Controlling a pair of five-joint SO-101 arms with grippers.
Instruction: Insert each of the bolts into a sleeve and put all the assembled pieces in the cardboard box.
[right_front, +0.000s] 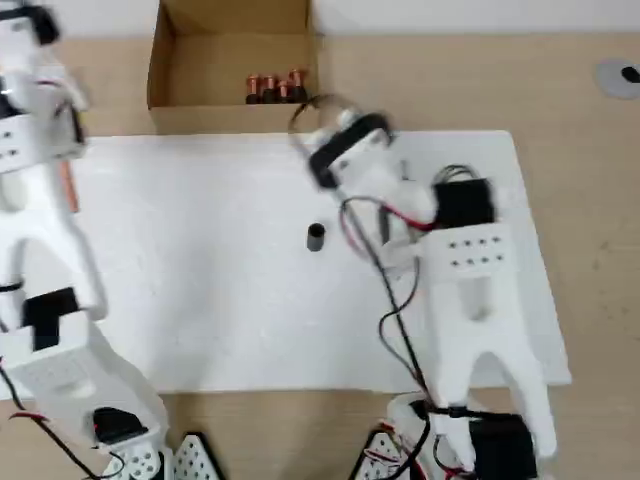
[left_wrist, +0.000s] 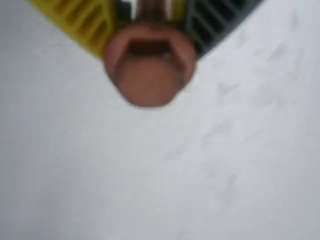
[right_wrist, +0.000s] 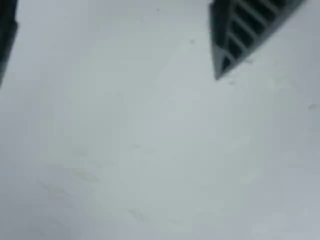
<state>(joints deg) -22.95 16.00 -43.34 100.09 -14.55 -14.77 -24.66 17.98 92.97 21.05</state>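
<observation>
Grasping bolt (left_wrist: 150, 75): left gripper (left_wrist: 150, 20) is clamping it
right gripper (right_wrist: 117, 45): is hanging released over mat (right_front: 200, 260)
sleeve (right_front: 316, 238): is standing mid-mat

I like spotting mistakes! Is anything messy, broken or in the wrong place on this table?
Nothing stands out. The small black cylindrical sleeve sits alone on the white sheet, the left tool grips a copper-coloured hexagonal-headed bolt, and finished pieces lie inside the brown cardboard box.

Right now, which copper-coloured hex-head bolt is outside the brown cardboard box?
The copper-coloured bolt clamped in the left gripper, over the white mat; the other bolts sit together inside the cardboard box.
</observation>
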